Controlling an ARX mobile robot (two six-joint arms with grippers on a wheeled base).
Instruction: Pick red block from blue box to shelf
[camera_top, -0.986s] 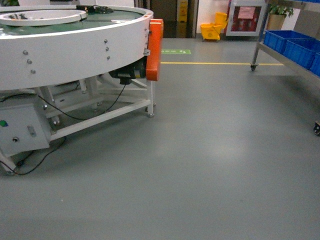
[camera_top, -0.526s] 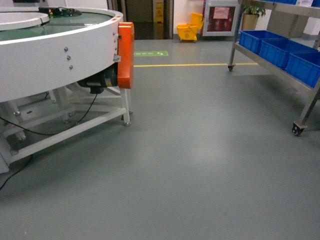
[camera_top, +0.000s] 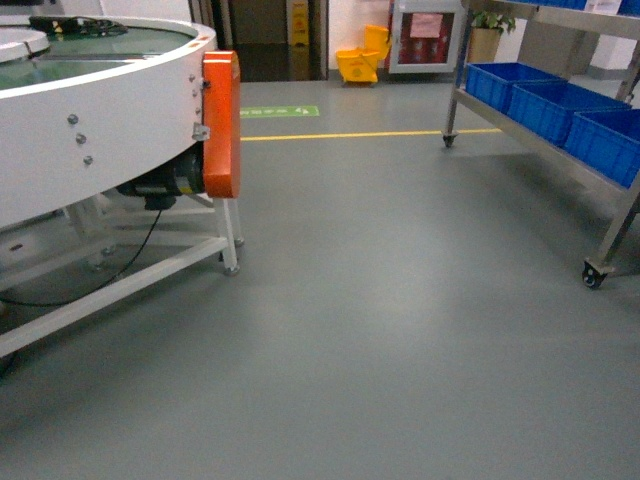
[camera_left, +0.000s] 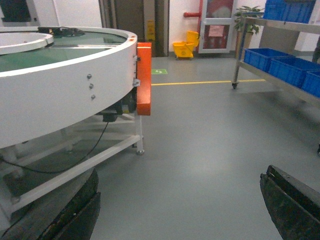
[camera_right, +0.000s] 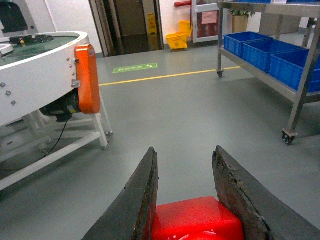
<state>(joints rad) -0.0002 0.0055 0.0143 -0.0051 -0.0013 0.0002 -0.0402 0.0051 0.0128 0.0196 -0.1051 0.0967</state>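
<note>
In the right wrist view the glossy red block (camera_right: 197, 220) sits between the two dark fingers of my right gripper (camera_right: 184, 150), which is shut on it above the grey floor. The left wrist view shows my left gripper (camera_left: 182, 172) open, its fingers far apart with only floor between them. The steel shelf (camera_top: 457, 80) stands at the right, also seen from the right wrist as the shelf (camera_right: 301, 85) on casters. The blue box is out of view. Neither gripper shows in the head view.
Dark blue crates (camera_top: 545, 100) fill the shelf's lower tier. A large round white table (camera_top: 100, 120) with an orange guard (camera_top: 221, 125) and white frame legs stands at the left. A yellow floor line (camera_top: 350, 134) and a yellow mop bucket (camera_top: 360, 65) lie beyond.
The head view has swung to the right: the round table has slid toward the left edge and more of the shelf with its crates and caster has come into view at the right.
</note>
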